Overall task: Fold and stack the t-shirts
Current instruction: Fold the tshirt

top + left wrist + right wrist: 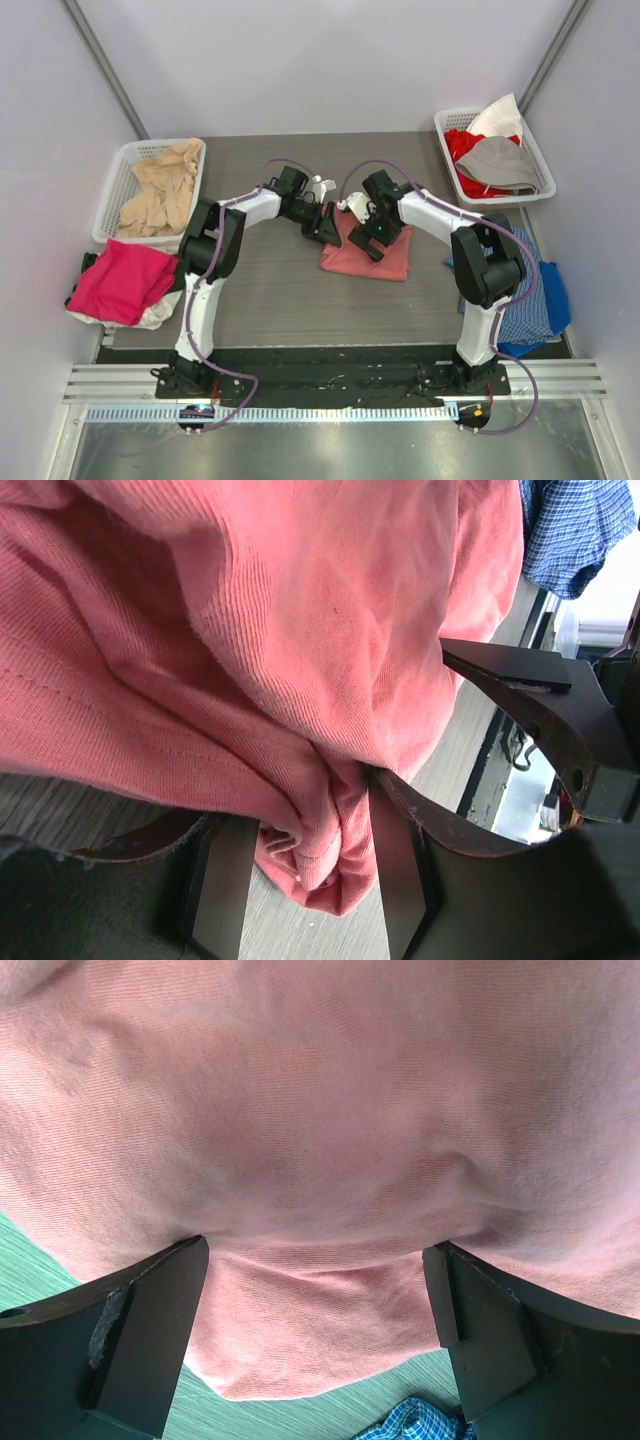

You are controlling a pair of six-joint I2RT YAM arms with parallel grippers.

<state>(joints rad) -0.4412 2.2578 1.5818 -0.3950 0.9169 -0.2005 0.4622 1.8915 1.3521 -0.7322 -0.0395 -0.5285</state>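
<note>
A salmon-red t-shirt (372,258) lies folded into a small block in the middle of the table. My left gripper (322,226) is at its left edge. In the left wrist view the gripper (312,875) is closing on a bunched fold of the salmon-red t-shirt (320,680), which fills the gap between the fingers (402,875). My right gripper (377,236) is over the shirt's top. In the right wrist view the gripper (315,1300) is wide open, with its fingertips (152,1325) against the flat salmon-red t-shirt (320,1130) and nothing held.
A white basket (118,170) at the back left holds beige shirts (162,190). A magenta-pink shirt (125,280) lies below it. A white basket (445,130) at the back right holds red, grey and white clothes. Blue checked cloth (532,290) lies at the right edge.
</note>
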